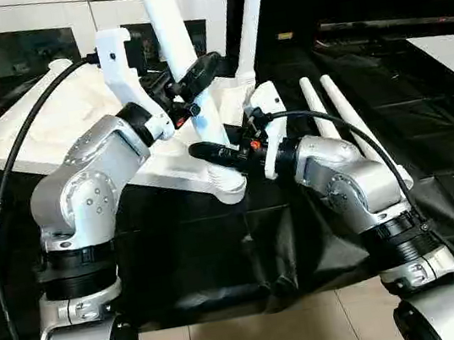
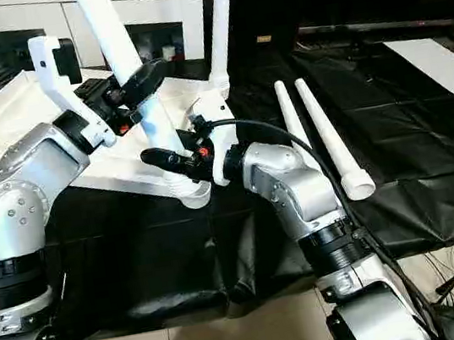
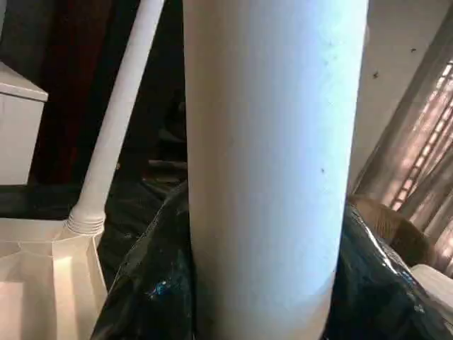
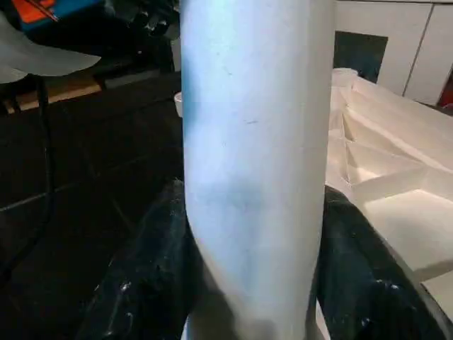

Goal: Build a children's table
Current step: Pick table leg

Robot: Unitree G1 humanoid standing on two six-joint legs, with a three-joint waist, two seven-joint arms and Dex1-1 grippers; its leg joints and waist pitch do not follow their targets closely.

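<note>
You've got the white table top lying underside up on the black-draped work table, ribs showing, its near right corner socket at the cloth's front area. A white leg stands in that socket, leaning a little to the left as it rises. Your left gripper is clamped around this leg higher up, black fingers pressed to both sides of the tube in the left wrist view. Your right gripper grips the same leg lower down, just above the socket, fingers hugging the tube on either side in the right wrist view. Behind, at the far right corner of the top, a second leg is already seated and stands upright. Off to the right, two spare legs lie side by side on the black cloth, running from far to near, well apart from both grippers. A white cabinet sits at the far left.
</note>
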